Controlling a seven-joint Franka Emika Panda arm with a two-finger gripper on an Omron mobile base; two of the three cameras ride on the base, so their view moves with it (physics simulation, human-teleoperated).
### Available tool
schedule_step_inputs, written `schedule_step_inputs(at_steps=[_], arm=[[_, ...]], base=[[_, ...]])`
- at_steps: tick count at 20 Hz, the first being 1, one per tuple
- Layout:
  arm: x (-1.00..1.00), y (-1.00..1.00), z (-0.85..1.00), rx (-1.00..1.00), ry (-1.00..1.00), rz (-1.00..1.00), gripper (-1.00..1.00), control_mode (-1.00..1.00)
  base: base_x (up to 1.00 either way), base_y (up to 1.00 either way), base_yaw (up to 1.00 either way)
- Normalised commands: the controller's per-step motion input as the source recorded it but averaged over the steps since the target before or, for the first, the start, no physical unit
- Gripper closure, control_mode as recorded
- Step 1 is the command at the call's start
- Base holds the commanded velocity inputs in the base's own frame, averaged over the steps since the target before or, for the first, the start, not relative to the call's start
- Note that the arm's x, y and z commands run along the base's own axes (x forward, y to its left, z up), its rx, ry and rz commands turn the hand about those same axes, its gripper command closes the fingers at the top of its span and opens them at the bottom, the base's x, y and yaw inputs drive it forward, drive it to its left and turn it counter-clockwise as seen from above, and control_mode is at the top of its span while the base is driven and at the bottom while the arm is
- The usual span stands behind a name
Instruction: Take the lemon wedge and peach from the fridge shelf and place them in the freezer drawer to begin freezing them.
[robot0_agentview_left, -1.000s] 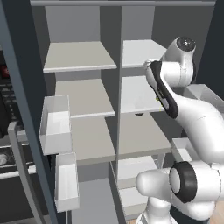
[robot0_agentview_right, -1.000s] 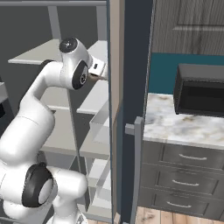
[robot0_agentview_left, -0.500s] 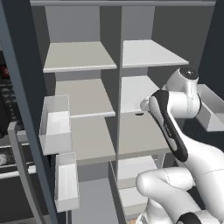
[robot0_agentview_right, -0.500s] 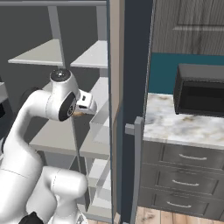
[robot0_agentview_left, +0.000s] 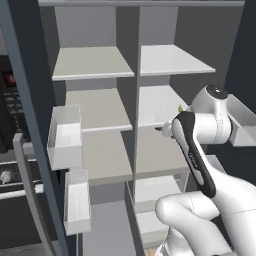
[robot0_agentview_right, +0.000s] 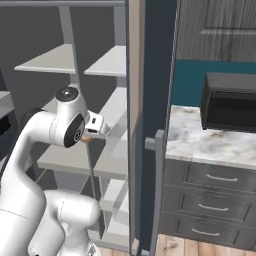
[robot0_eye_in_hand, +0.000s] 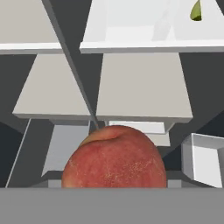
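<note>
While peach (robot0_eye_in_hand: 114, 157) fills gripper, lemon wedge (robot0_eye_in_hand: 197, 10) far beyond

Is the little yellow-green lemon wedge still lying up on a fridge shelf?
Yes, the lemon wedge lies on the fridge shelf, above the peach.

Teal wall (robot0_agentview_right: 192, 82), marble counter (robot0_agentview_right: 210, 142), grey drawers (robot0_agentview_right: 212, 192), wood floor (robot0_agentview_right: 172, 246).

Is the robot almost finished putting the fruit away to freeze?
Not yet. Nothing looks frozen so far. The peach sits right in front of the pincer, seemingly held, away from its shelf. The lemon wedge waits on the fridge shelf. Both must yet reach the freezer drawer.
</note>
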Motion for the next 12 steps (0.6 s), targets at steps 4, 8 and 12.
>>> schedule_step_inputs(at_steps=[4, 8, 12], arm=[[0.0, 0.0, 0.0, 0.0, 0.0, 0.0, 1.0, 1.0], [0.0, 0.0, 0.0, 0.0, 0.0, 0.0, 1.0, 1.0], [0.0, 0.0, 0.0, 0.0, 0.0, 0.0, 1.0, 1.0]], base=[[-0.48, -0.03, 0.16], [-0.34, -0.11, 0.18], [-0.26, -0.31, 0.19]])
